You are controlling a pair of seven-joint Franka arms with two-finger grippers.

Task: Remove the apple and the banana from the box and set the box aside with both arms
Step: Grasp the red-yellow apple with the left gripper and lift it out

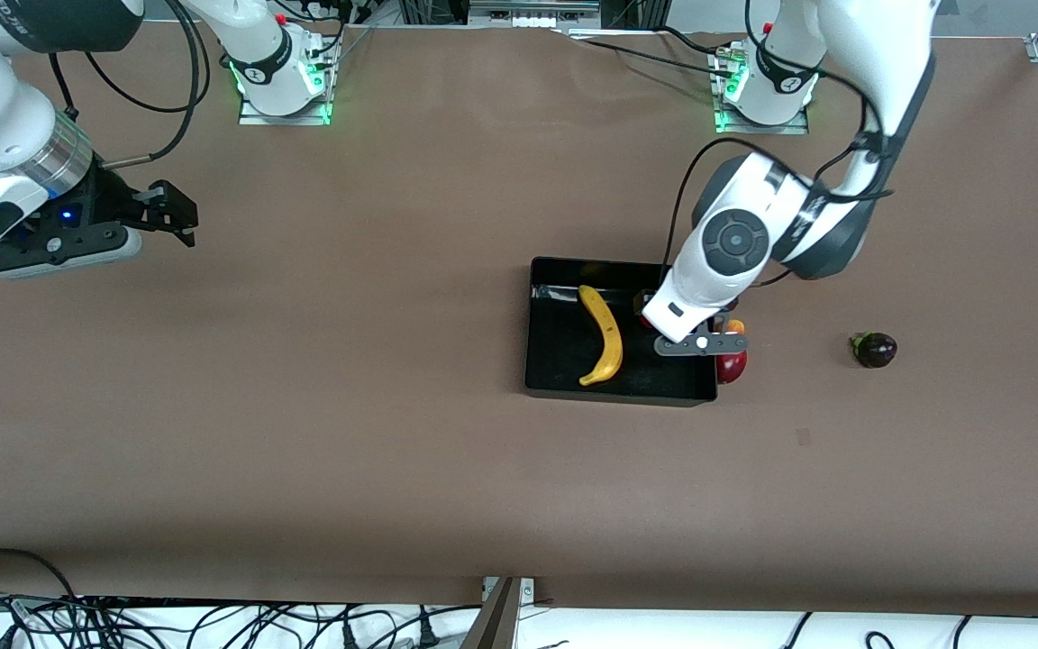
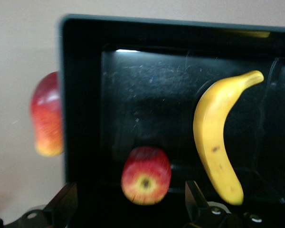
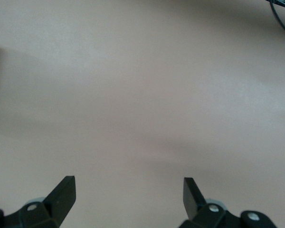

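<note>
Fruit comes first here, and the apple (image 2: 146, 175) looks the easiest start: small, round, firm and smooth-skinned, so it will likely roll or slip unless the fingers close across its widest part. It lies inside the box (image 1: 564, 347), at the end toward the left arm's side of the counter (image 1: 303, 406); in the front view it is almost wholly hidden under the left arm's wrist. The banana (image 1: 603, 334) lies along the middle of the box floor, just right of centre in the front view. It is long, curved and probably light, a little soft under pressure; a hold across its thick middle seems safest, since a grip near a tip would let it swing.

The box is a shallow black tray with glossy walls, stiff but probably slick, so each arm should pinch a wall at opposite ends.

The left gripper (image 2: 128, 202) hovers low over the box with its fingers spread wide and empty, the apple between them in the wrist view. The right gripper (image 1: 172, 216) waits over bare counter at the upper left of the front view, fingers also apart and holding nothing.

Outside the box, touching its wall, sits a red-yellow fruit (image 2: 47, 114); a dark fruit (image 1: 875, 349) lies well apart, toward the right edge.
</note>
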